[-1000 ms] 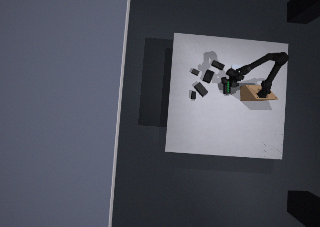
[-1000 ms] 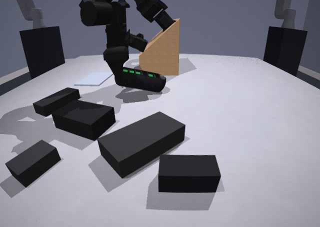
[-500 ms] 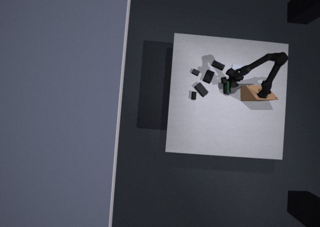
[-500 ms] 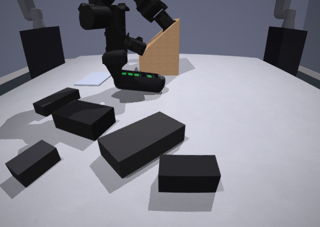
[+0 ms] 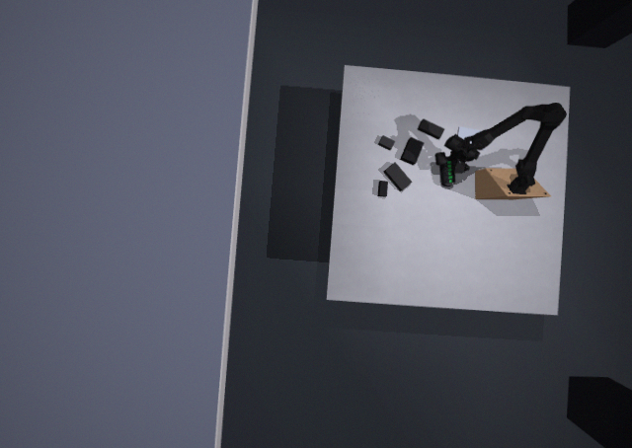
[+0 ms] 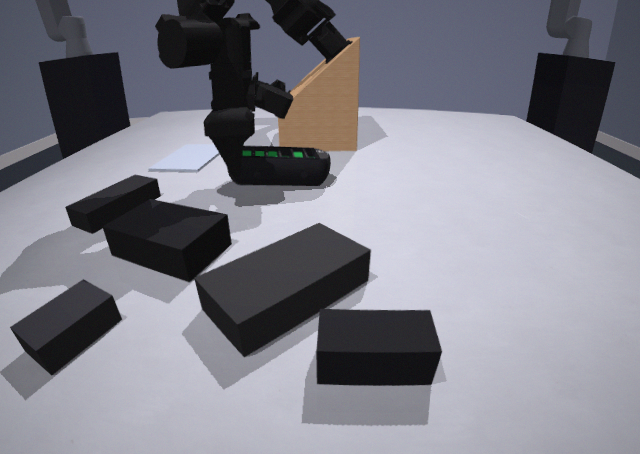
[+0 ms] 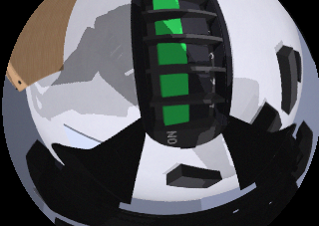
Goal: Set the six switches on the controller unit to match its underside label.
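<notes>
The dark grey controller unit [image 5: 452, 174] [image 6: 289, 171] [image 7: 199, 62] lies flat on its base on the white bench [image 5: 443, 250] [image 6: 491, 232], switches up, just in front of the wooden wedge. Several of its rocker switches [image 6: 259, 153] [image 7: 171, 84] show green, and the word ON is printed at the near end in the wrist view. My gripper [image 5: 442, 161] [image 6: 236, 167] [image 7: 183, 120] reaches down over the unit's left end in the exterior view. Its fingers stand on either side of that end and close against it. The label underneath is hidden.
A wooden wedge [image 5: 491, 184] [image 6: 325, 108] [image 7: 40, 42] bearing the arm's base stands right behind the unit. A pale sheet [image 6: 186, 158] lies to its left. Several dark blocks [image 6: 281, 284] [image 6: 377, 346] [image 6: 168, 237] [image 5: 398, 176] are scattered in front. Black pillars [image 6: 85, 98] [image 6: 568, 95] stand at the bench corners.
</notes>
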Available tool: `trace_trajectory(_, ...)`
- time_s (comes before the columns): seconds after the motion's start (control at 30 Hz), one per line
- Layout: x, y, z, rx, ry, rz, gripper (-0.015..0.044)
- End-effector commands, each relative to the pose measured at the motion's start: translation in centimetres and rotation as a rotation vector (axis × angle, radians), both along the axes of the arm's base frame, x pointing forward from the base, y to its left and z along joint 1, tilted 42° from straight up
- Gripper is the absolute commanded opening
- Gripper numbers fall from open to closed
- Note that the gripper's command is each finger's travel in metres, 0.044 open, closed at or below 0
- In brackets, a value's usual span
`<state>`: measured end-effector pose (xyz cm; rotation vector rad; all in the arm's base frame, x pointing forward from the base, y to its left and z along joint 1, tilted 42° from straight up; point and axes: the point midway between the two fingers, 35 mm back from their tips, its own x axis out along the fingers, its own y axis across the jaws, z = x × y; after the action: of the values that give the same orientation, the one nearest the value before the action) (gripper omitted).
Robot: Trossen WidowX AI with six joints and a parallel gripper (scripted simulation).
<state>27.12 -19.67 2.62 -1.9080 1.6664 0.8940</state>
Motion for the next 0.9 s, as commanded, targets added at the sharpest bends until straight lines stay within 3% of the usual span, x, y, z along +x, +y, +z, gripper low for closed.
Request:
trace_trajectory(0.0,-0.1,0.09,-0.89,0.021,0.014,0.01,0.0336)
trace_trajectory(0.77,0.06,-0.5,-0.64,0.002,0.0,0.001,0.0336)
trace_trajectory(0.87,0.07,-0.51,-0.83,0.005,0.002,0.002,0.0415)
